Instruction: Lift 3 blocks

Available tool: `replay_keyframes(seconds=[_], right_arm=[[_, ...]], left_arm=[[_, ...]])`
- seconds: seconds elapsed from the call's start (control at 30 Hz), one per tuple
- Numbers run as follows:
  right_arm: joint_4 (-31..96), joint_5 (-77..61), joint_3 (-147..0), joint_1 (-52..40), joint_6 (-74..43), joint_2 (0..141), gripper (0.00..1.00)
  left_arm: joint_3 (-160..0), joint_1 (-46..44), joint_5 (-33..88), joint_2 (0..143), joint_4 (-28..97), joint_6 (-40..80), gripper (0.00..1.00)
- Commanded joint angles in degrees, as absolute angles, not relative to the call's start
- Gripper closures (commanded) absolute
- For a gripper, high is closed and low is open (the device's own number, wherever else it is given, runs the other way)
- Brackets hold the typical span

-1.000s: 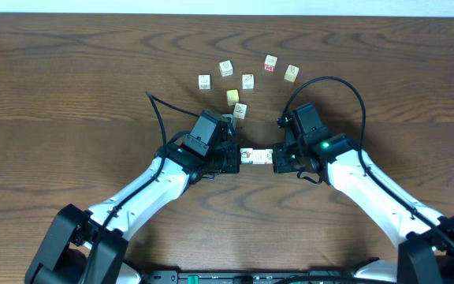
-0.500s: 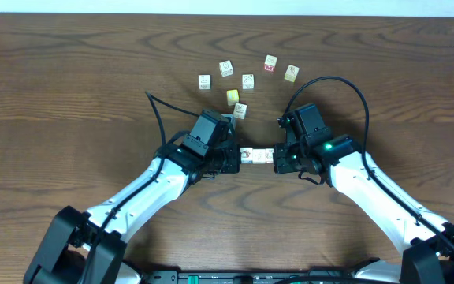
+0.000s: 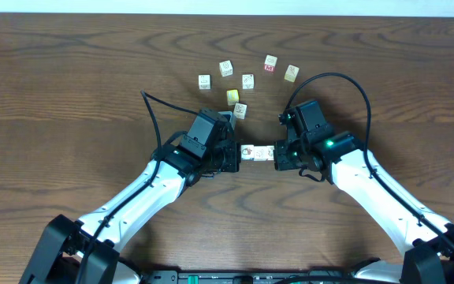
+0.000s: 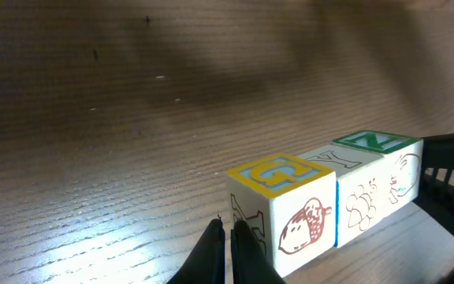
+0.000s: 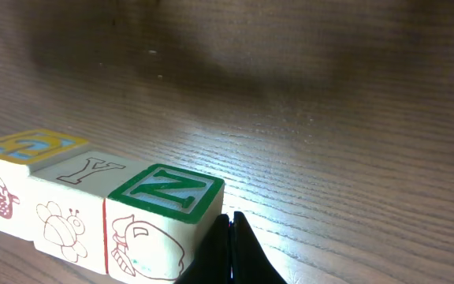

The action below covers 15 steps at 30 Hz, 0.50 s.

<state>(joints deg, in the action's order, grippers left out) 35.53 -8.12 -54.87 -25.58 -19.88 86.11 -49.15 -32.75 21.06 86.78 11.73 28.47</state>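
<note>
Three blocks [image 3: 256, 152] form a tight row, squeezed end to end between my two grippers. My left gripper [image 3: 239, 154] is shut, and its closed tips [image 4: 228, 230] press the end of the yellow-topped G block [image 4: 286, 207]. The Y block [image 4: 353, 197] sits in the middle. My right gripper [image 3: 275, 153] is shut too, its closed tips [image 5: 231, 222] against the green-topped N block [image 5: 160, 217]. The Y block [image 5: 65, 197] and the G block [image 5: 6, 177] run off to the left in the right wrist view. The row seems to hang well above the table.
Several loose cubes lie farther back on the wooden table [image 3: 69, 95]: a plain yellow one [image 3: 232, 96], one close behind the left gripper [image 3: 240, 110], and others in an arc [image 3: 247, 80] [image 3: 270, 63] [image 3: 204, 81].
Both grippers and the row pinched between them have risen slightly. The loose cubes have not moved.
</note>
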Motion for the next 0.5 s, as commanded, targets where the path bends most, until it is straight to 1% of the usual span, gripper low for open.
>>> replay_keyframes(seconds=[0.0, 0.47], right_arm=[[35.2, -17.4, -57.8, -27.1, -18.1, 85.1, 0.99], [36.1, -17.5, -58.1, -27.1, -18.1, 85.1, 0.99]], left_arm=[[-51.4, -34.5, 26.4, 85.5, 10.2, 28.1, 0.93], [-51.5, -34.5, 26.4, 83.2, 10.2, 28.1, 0.93]])
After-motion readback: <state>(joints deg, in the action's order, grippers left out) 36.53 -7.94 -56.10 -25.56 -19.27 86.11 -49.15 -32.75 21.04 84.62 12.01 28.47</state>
